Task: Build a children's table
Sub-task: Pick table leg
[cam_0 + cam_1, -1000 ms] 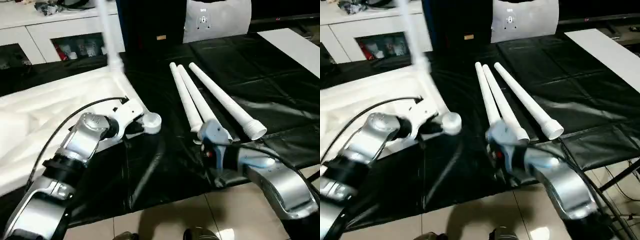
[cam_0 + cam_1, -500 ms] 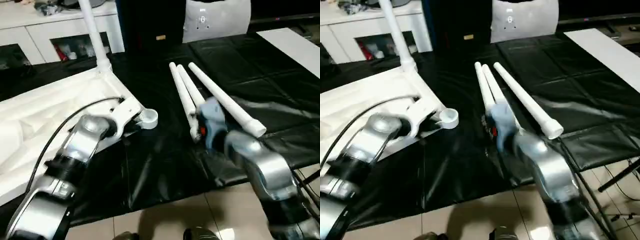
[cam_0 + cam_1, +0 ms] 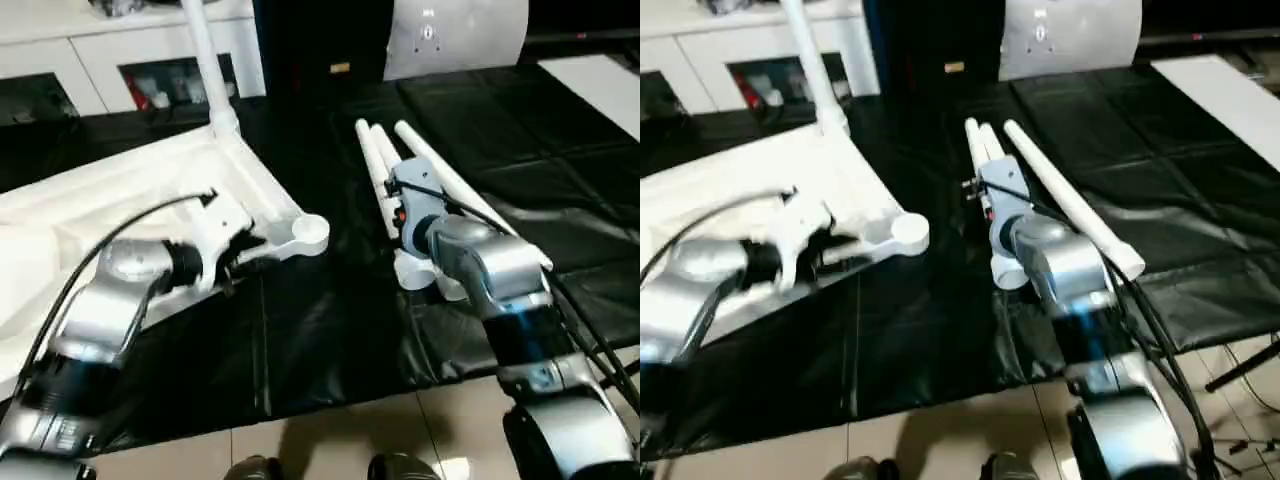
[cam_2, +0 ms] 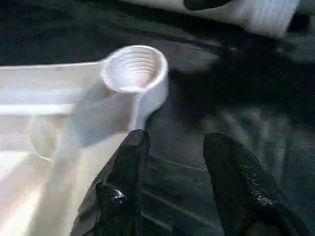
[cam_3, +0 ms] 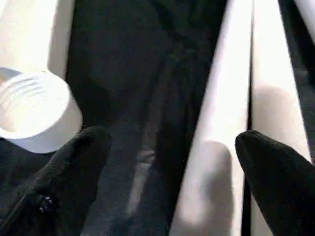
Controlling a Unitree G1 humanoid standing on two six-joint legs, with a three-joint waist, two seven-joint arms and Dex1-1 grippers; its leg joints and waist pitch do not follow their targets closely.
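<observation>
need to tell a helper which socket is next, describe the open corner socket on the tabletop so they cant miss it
Start at the big white tabletop lying on the black mat, robot's left side. Follow its near edge toward the three loose legs to the round threaded corner socket. It stands empty, whereas the far corner already holds an upright leg.

The table top (image 3: pixel 110 190) lies on the surface (image 3: pixel 560 160), one leg (image 3: pixel 212 70) standing upright in its far corner. Three loose legs (image 3: pixel 440 185) lie side by side to its right, well apart from its near corner socket (image 3: pixel 308 231).
</observation>
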